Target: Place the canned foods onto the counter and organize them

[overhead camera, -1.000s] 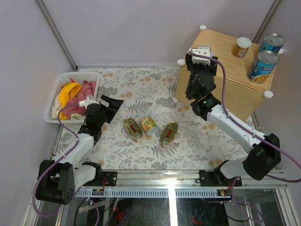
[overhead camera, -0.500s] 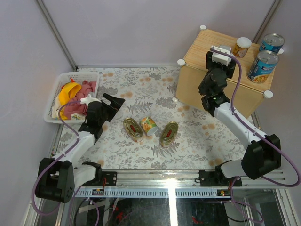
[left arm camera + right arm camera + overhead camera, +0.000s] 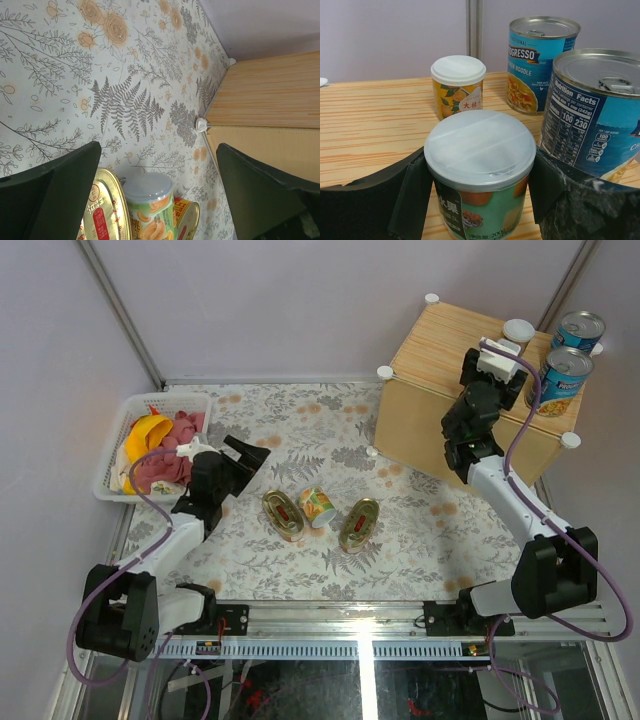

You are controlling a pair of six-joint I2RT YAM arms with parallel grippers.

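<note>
The green-labelled small can (image 3: 479,150) with a pale lid is clamped between the two fingers of the right gripper (image 3: 495,364), upright over the far right part of the counter (image 3: 428,355). Whether its base touches the wood cannot be told. Just behind it stands the yellow-labelled small can (image 3: 458,86), and to its right the two blue-labelled cans (image 3: 592,117), one nearer and one farther, all upright on the counter top.

Down on the flowered cloth (image 3: 330,430), well left of the counter, a third small can (image 3: 316,507) lies on its side between the two oval gold tins (image 3: 283,515), close to both. The left gripper (image 3: 247,467) hangs to their left with its jaws spread wide and nothing in them. A white basket (image 3: 113,448) of coloured cloths sits at the far left edge.
</note>
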